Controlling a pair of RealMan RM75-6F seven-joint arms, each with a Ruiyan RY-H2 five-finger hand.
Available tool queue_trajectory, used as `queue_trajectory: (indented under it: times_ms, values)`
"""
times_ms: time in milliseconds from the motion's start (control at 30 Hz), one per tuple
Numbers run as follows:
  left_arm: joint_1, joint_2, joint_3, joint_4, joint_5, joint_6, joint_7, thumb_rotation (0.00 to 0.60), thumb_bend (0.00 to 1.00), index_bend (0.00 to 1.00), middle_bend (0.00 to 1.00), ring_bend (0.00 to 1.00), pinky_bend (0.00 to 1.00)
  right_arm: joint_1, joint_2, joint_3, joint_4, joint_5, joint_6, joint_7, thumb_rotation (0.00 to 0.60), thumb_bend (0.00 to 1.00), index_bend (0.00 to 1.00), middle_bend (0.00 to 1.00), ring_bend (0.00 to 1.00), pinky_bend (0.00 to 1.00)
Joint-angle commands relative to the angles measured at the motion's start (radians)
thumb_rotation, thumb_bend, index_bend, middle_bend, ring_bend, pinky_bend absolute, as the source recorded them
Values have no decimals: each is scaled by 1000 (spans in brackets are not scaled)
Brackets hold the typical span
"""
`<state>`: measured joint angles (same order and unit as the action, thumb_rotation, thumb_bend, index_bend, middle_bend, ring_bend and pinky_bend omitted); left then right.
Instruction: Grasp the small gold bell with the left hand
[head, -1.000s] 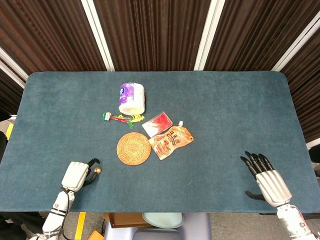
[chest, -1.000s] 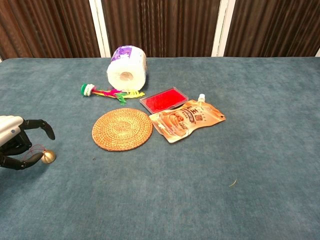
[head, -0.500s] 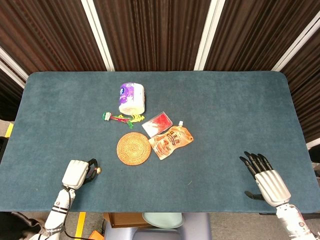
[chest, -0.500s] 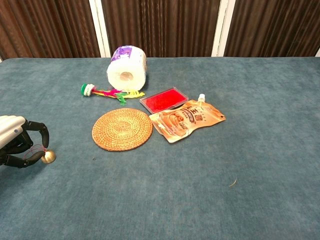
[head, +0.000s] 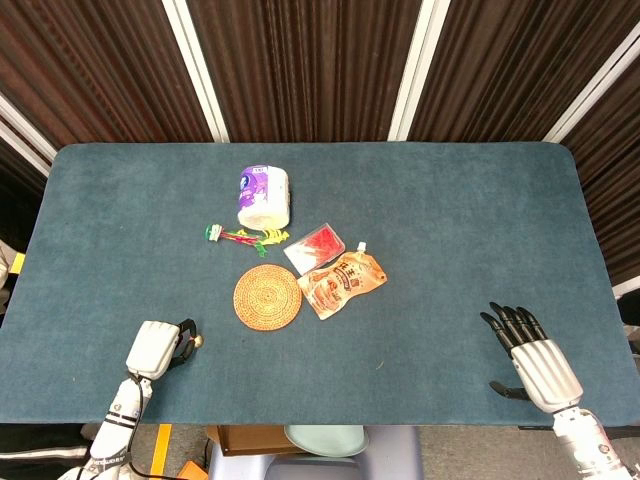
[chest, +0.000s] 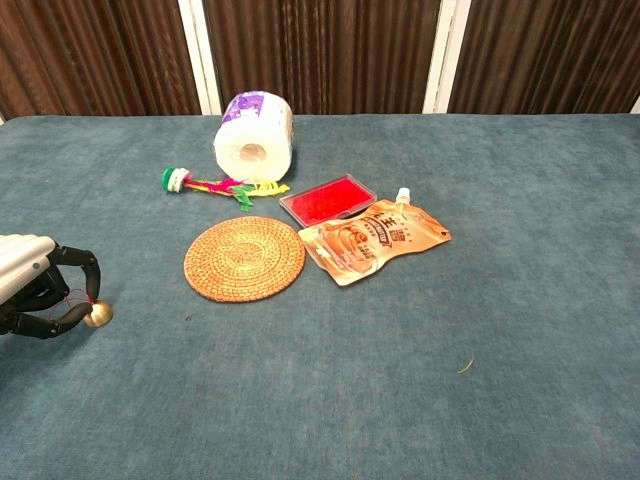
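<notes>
A: Closure is the step in hand. The left hand (chest: 38, 295) lies low at the table's (chest: 420, 400) near left edge, its dark fingers (chest: 72, 312) closing on the red thread of the small gold bell (chest: 97, 315), which sits on the cloth at their tips. Whether the thread is truly clamped or merely touched cannot be told from the chest view; the fingertips hide the contact.

B: And the next move?

A: In judgement, a firmer pinch, then a short lift to prove the hold. A round, smooth bell may roll out sideways if squeezed off-centre.

B: Appearance of the bell?

A: Small, rounded, brass-gold, with a thin red thread by it. In the head view it shows only as a gold speck (head: 197, 341) beside the left hand (head: 155, 348).

B: The other hand?

A: The right hand (head: 528, 358) rests at the near right, fingers spread, holding nothing.

B: Farther back?

A: Woven coaster (chest: 244, 258), orange pouch (chest: 372, 240), red tray (chest: 328, 199), coloured toy (chest: 222, 185), then paper roll (chest: 253, 137), all well apart from the bell.
</notes>
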<state>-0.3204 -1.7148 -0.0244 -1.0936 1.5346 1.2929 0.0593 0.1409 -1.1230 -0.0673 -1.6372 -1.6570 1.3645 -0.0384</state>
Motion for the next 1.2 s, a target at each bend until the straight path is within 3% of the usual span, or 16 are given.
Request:
queue_trajectory:
  times_ms: [33, 867, 1200]
  values:
    - [-1, 3, 3, -3, -5, -7, 5, 600, 406, 561, 1000, 1000, 1000, 0, 0, -1, 0, -1, 0, 0, 600, 177, 0, 0, 0, 0]
    - [-3, 5, 6, -8, -12, 2, -7, 600, 418, 686, 1000, 1000, 1000, 3, -4, -1, 0, 0, -2, -3, 600, 177, 0, 0, 0, 0]
    - [3, -3, -4, -4, -17, 24, -34, 600, 580, 802, 1000, 1000, 1000, 2, -4, -1, 0, -1, -1, -4, 600, 177, 0, 0, 0, 0]
